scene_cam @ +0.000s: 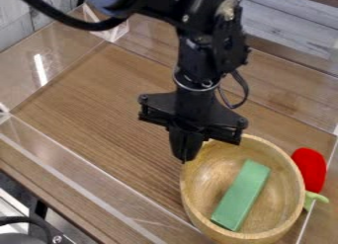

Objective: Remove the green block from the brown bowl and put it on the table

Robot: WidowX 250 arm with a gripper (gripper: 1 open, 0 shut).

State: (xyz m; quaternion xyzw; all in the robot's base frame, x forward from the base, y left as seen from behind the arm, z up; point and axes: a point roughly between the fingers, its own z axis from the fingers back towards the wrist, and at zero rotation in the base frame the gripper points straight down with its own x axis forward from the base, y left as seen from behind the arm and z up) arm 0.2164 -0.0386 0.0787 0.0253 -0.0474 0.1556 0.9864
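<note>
The green block [243,194], a flat light-green bar, lies inside the brown bowl [201,179] at the lower right, slanting from the bowl's middle toward its near rim. My gripper [192,150] points straight down with its black fingers shut together and nothing between them. Its tip hovers over the bowl's far-left rim, up and to the left of the block, not touching it. The wood-grain table [106,100] spreads out to the left of the bowl.
A small red rounded object with a green stem [310,169] lies just right of the bowl. Low clear acrylic walls [53,149] border the table. A clear acrylic stand [109,29] sits at the back left.
</note>
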